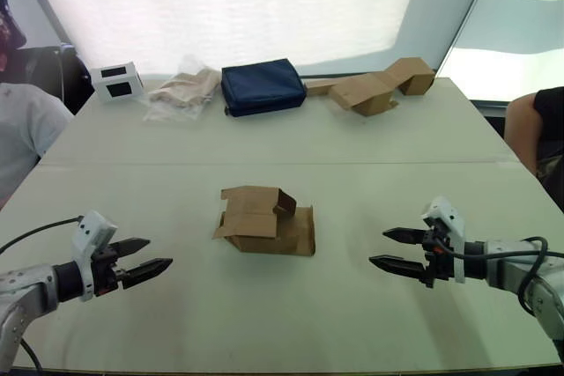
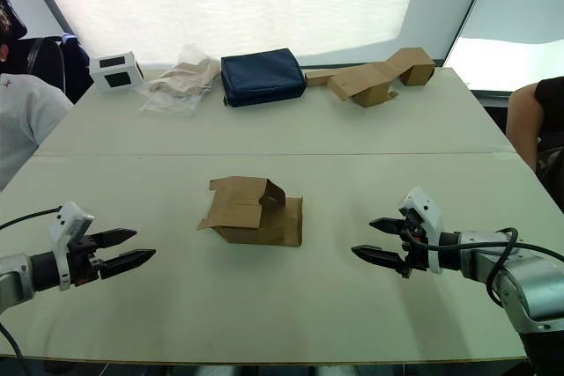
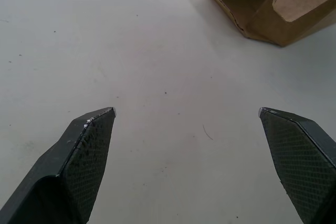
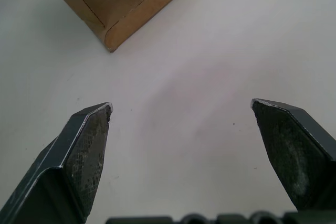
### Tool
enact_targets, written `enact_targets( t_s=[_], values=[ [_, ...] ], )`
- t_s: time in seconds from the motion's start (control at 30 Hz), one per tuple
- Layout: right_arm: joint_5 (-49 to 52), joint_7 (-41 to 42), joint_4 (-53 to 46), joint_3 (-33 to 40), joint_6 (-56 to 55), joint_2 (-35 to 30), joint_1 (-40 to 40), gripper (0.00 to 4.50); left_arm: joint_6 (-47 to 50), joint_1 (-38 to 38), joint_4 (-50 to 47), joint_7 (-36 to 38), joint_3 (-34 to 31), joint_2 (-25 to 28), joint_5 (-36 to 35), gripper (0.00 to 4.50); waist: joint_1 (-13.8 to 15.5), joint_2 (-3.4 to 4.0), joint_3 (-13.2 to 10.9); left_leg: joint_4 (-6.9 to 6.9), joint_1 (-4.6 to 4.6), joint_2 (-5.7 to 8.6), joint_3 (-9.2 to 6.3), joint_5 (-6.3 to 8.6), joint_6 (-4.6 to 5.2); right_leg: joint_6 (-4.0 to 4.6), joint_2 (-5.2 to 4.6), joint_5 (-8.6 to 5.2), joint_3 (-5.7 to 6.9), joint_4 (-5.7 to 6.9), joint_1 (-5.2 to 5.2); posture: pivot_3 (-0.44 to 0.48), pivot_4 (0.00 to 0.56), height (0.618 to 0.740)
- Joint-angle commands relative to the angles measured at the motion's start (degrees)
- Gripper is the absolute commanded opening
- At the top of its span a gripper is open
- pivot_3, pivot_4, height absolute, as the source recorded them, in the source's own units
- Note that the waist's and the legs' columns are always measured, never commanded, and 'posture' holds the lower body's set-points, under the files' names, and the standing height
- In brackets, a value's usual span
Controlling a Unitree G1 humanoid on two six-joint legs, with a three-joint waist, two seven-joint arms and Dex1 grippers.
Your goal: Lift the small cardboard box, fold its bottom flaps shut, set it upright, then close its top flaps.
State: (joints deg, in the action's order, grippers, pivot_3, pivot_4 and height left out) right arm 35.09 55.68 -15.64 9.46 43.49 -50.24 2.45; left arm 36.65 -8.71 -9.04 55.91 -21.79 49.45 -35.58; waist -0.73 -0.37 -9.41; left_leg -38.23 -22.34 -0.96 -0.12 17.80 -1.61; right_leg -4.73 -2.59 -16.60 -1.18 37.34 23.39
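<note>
Left eye view, small cardboard box (image 1: 264, 220) on its side, flaps open

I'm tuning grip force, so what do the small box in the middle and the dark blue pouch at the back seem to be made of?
The small cardboard box looks like plain brown cardboard, matte and unprinted: it has thin stiff panels with creased folds and open flaps. The navy pouch looks like woven fabric, probably soft: its corners are rounded, its top sags slightly and its surface is dull. Neither is being touched.
</note>
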Motion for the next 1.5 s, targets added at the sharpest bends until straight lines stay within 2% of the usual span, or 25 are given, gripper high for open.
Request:
enact_targets(
  t_s=[0.03,1.13,1.3,1.4,1.5],
  values=[
    [1.00,-0.15,-1.88,0.39,0.25,0.38,0.80,4.47,-1.43,0.42,-0.32,0.48,-1.91,0.72,0.35,4.50,0.00,0.00,0.00,0.00,0.00,0.00,0.00,0.00,0.00,0.00,0.00,0.00,0.00,0.00,0.00,0.000,0.150,0.740],
    [0.24,-1.87,-2.78,0.84,0.33,1.59,1.59,4.47,-2.17,2.68,-0.45,-1.12,-2.36,0.13,0.25,4.50,-0.02,-0.02,0.01,-0.05,0.05,0.03,0.00,-0.02,0.03,-0.03,0.09,0.01,0.03,0.12,-0.03,0.000,0.150,0.740],
    [-0.64,-2.64,-2.00,0.88,-0.34,1.83,2.24,4.47,0.04,5.03,1.10,-2.49,-2.33,0.34,-0.53,4.50,0.03,-0.02,0.01,-0.07,0.05,0.03,0.00,-0.02,0.03,-0.03,0.10,0.01,0.03,0.14,-0.03,0.000,0.150,0.740],
    [-0.71,-2.37,-2.81,0.96,-0.74,1.36,2.82,4.47,9.45,7.75,2.05,-1.68,-3.72,0.83,-7.69,4.50,0.02,-0.02,0.01,-0.08,0.05,0.03,-0.01,-0.02,0.03,-0.03,0.13,0.01,0.04,0.16,-0.03,0.000,0.150,0.740],
    [-0.06,-0.85,-6.33,-0.20,0.07,-0.89,6.31,4.47,23.92,10.89,4.13,-0.18,-4.82,1.15,-18.86,4.50,-0.03,-0.02,0.01,-0.11,0.04,0.04,-0.01,-0.02,0.04,-0.04,0.13,0.00,0.05,0.19,-0.03,0.000,0.150,0.740]
  ],
)
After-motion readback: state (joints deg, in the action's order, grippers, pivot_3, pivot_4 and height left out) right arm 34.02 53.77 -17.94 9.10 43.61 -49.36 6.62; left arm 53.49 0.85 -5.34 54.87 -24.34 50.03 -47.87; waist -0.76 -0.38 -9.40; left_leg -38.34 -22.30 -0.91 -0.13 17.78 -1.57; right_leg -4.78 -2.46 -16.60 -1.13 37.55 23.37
